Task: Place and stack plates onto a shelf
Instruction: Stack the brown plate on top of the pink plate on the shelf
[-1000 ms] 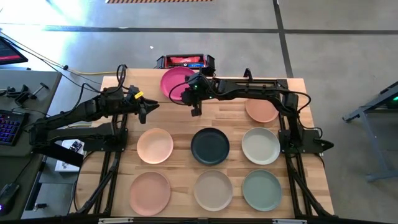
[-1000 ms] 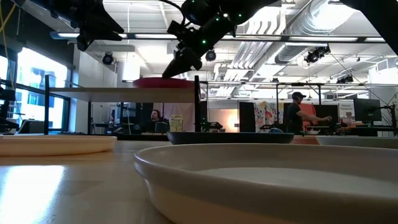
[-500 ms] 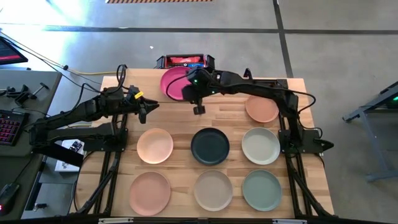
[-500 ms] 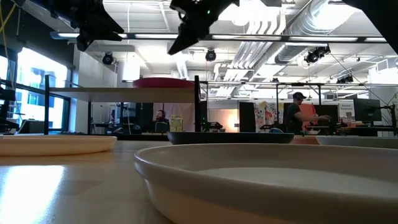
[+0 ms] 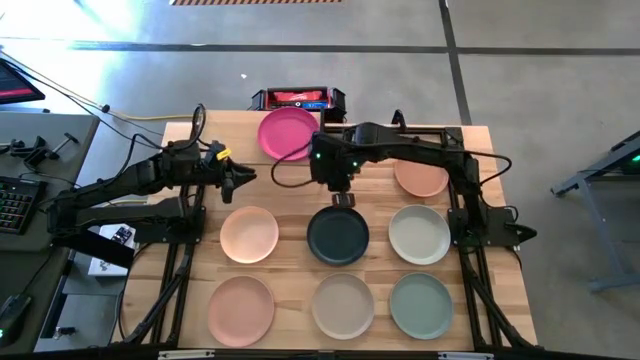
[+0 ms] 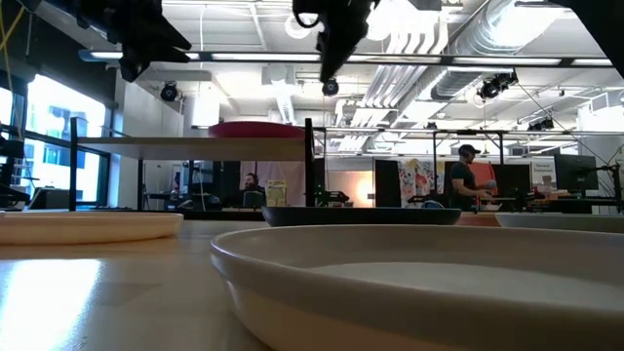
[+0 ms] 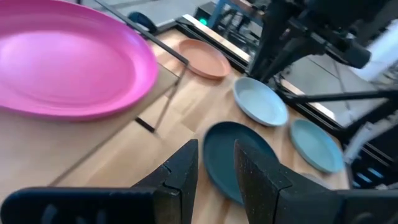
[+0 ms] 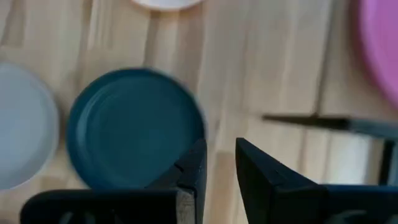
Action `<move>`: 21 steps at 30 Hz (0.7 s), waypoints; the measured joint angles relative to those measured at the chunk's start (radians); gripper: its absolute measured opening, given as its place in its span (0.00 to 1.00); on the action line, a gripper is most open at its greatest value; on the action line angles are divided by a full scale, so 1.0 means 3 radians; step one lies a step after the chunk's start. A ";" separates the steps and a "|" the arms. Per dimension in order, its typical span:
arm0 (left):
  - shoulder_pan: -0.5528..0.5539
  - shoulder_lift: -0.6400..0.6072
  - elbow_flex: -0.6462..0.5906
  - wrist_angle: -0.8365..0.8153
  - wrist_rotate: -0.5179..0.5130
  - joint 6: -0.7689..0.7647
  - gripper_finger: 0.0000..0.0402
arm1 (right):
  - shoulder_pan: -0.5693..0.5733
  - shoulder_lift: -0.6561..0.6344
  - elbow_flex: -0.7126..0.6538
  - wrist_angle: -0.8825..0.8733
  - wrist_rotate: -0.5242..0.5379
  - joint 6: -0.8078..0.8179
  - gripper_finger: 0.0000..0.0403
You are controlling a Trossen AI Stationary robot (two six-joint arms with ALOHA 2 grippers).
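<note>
The pink plate [image 5: 288, 132] lies flat on the light-wood shelf [image 5: 226, 135], close to its dark upright [image 6: 309, 161]. The other plates lie on the tabletop: orange [image 5: 420, 175], peach [image 5: 249, 234], charcoal [image 5: 337, 235], off-white [image 5: 419, 233], salmon [image 5: 241, 309], beige [image 5: 343, 305] and sage green [image 5: 421, 304]. My right gripper [image 5: 343, 200] hangs in the air above the far rim of the charcoal plate [image 8: 134, 127], pointing down, open by a narrow gap and holding nothing. My left gripper [image 5: 250, 174] waits by the shelf's near edge, narrowly open and holding nothing.
A red and black box [image 5: 297, 98] sits past the table's far edge. The beige plate's rim [image 6: 409, 263] fills the foreground of the low view. Bare tabletop [image 5: 285, 190] lies between the shelf and the middle row of plates. A person [image 6: 468, 180] stands in the room behind.
My right gripper has drawn away from the pink plate on the shelf, risen, and swung toward the table's near right side, ending above the charcoal plate's far rim. The pink plate has stayed on the shelf.
</note>
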 joint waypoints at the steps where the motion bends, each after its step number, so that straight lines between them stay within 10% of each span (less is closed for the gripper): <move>1: -0.0001 0.0004 0.0000 0.0002 0.0037 -0.0017 0.23 | 0.0030 0.0000 0.0000 -0.0045 -0.0005 0.0089 0.16; 21: -0.1127 0.0557 0.0000 -0.0018 0.0598 -0.0347 0.23 | 0.0630 0.0004 -0.0004 -0.0400 0.0008 0.1106 0.16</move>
